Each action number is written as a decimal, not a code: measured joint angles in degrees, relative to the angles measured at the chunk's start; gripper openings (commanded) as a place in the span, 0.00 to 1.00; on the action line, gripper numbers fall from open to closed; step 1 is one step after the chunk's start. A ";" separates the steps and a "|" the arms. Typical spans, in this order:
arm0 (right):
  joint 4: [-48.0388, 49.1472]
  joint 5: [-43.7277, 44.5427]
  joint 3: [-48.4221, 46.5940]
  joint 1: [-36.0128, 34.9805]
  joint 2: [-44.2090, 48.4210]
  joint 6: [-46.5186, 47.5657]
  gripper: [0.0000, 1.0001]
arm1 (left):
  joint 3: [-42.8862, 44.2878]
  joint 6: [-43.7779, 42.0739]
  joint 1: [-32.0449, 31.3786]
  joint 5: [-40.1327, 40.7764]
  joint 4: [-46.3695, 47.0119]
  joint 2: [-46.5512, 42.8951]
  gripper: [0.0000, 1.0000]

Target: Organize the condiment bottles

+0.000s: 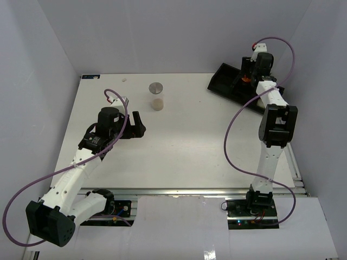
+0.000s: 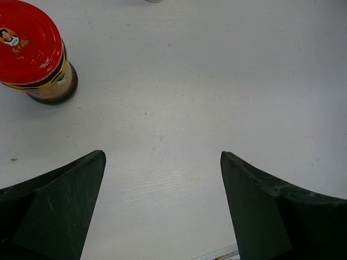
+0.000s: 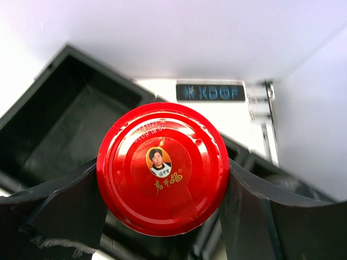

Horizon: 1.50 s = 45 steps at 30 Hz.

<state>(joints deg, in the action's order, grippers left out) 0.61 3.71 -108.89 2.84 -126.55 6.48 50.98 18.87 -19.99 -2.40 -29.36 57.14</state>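
In the right wrist view my right gripper [image 3: 162, 165] is shut on a red-capped jar [image 3: 162, 189], one finger on each side of its lid, above the black tray [image 3: 65, 108]. From above, that gripper [image 1: 246, 76] is over the tray [image 1: 223, 75] at the back right. A clear jar with a flat grey metal lid [image 1: 156, 96] stands upright at the back middle of the table. My left gripper [image 1: 138, 125] is open, a little left of and nearer than that jar. Its wrist view shows nothing between its fingers [image 2: 161, 154] and a second red-capped jar with brown contents [image 2: 32, 49] standing ahead to the left.
The tray has several compartments and lies at an angle against the back right corner. White walls close in the table [image 1: 190, 141] on the left, back and right. Purple cables loop beside both arms.
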 measured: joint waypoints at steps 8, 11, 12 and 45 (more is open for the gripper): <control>-0.51 0.25 -5.07 0.03 -5.15 -0.04 0.09 | 0.00 0.00 0.00 -0.44 0.55 0.00 0.98; -0.53 0.24 -5.00 0.02 -5.48 -0.10 0.13 | 0.00 0.00 0.00 -0.47 0.66 0.02 0.98; -0.49 0.24 -4.96 0.01 -5.52 -0.11 0.16 | 0.00 0.00 0.00 -0.47 0.69 0.02 0.98; 5.87 3.30 -0.34 -0.23 -5.33 -1.29 0.91 | 0.01 1.14 0.00 3.34 -0.75 1.44 0.98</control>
<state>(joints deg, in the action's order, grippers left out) 6.47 7.02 -109.23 2.61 -131.88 5.19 50.99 20.01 -19.99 0.94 -30.11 58.58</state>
